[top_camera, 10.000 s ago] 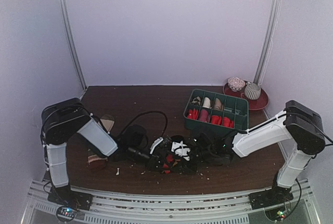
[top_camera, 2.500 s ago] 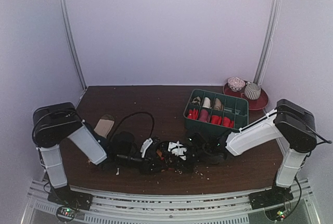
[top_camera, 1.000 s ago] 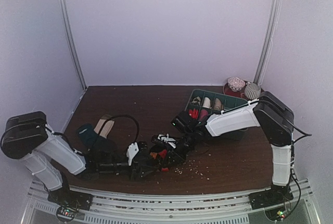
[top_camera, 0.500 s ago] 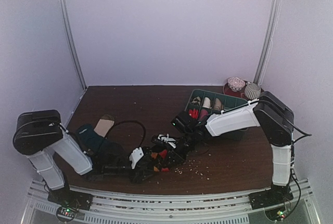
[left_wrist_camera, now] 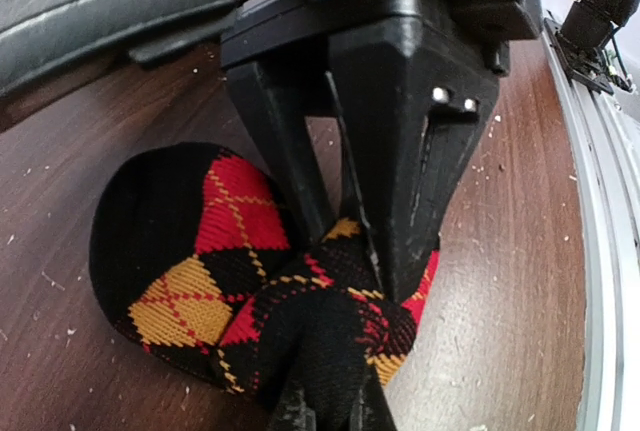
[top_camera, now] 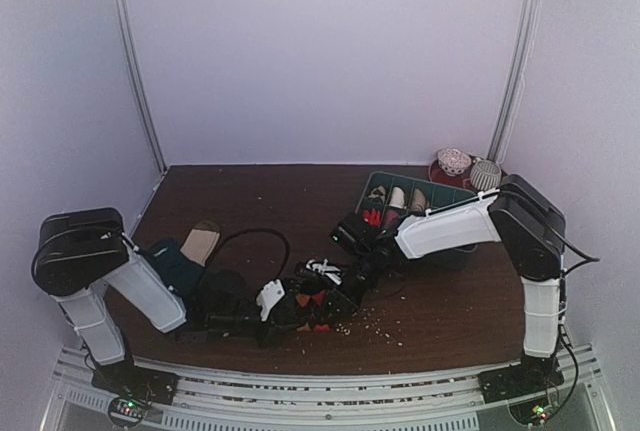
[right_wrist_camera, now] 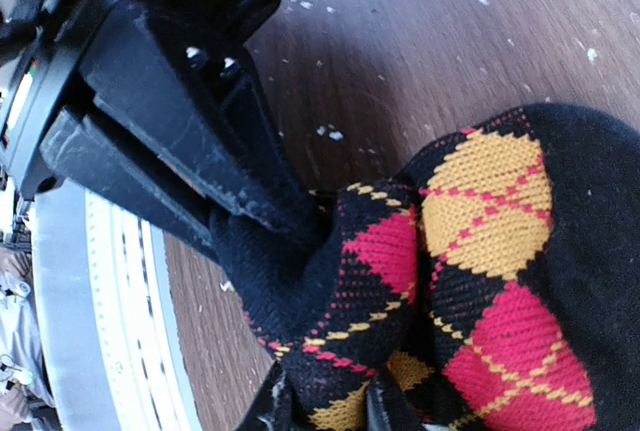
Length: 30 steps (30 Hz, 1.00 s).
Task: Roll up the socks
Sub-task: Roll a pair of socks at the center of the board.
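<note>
Near the front middle of the table [top_camera: 260,201], one black sock [left_wrist_camera: 190,251] with red, orange and yellow diamonds lies partly folded on the wood, and two tools meet on it from opposite sides. The left tool [left_wrist_camera: 330,413] is closed tight, its jaws pinching the bunched fold of the sock at the bottom of the left wrist view. The right tool [right_wrist_camera: 322,409] faces it, its jaws drawn in to a narrow gap with sock fabric caught between the tips. The flat, rounded end of the sock spreads on the table beside both tools. One sock is all that the two wrist views show. From above, two arms reach in low: the left arm [top_camera: 140,286] from the left edge, and the right arm [top_camera: 450,231] from the right, crossing the front of one green tray [top_camera: 466,209]. The tray holds rolled bundles [top_camera: 398,197], red at the near left and pale in the far row; how many I cannot tell. Behind it sits one red plate [top_camera: 500,196] bearing two round things [top_camera: 453,161]. Left of the tools lie one tan cloth [top_camera: 202,241] and one teal cloth [top_camera: 176,259], just beside each other, with one black cable [top_camera: 262,232] looping nearby. Pale crumbs [top_camera: 375,323] dot the wood
</note>
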### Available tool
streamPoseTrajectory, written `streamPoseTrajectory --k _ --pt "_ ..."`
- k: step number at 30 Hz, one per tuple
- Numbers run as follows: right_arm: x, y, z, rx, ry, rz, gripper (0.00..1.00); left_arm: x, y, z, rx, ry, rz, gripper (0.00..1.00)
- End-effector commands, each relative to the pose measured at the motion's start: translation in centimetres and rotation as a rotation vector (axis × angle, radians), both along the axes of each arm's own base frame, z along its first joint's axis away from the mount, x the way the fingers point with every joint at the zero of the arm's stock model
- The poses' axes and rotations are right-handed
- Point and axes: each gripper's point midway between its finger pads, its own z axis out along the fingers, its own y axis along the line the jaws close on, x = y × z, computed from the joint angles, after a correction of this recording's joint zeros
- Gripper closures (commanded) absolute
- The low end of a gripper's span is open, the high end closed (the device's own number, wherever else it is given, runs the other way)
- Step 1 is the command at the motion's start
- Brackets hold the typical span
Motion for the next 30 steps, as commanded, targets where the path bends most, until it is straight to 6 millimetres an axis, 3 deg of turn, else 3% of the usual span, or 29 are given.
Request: streamPoseTrajectory --k 1,5,9,15,19,30 --pt "-1.2 -3.4 -5.4 -0.243 0.022 -0.031 0.77 -1.3 0.8 -4.9 0.196 0.19 0.01 1.0" --pt "2.0 -1.9 -2.1 -0.135 -0.132 -0.084 0.76 -1.9 2.1 -7.4 0.296 0.368 0.068 1.0" --pt "5.0 -2.0 2.2 0.011 -0.418 -0.133 0.7 -2.7 3.8 -9.3 0.353 0.544 0.11 1.0" --pt "4.5 -3.5 6.5 0.226 -0.729 -0.124 0.53 -3.5 5.3 -10.5 0.374 0.73 0.142 1.0" --pt "3.2 -4.1 6.4 0.25 -0.823 -0.048 0.45 -4.1 5.9 -10.6 0.394 0.796 0.139 1.0" --pt "0.4 -2.5 3.5 0.216 -0.804 0.103 0.42 -4.3 7.3 -11.0 0.416 0.891 0.157 1.0"
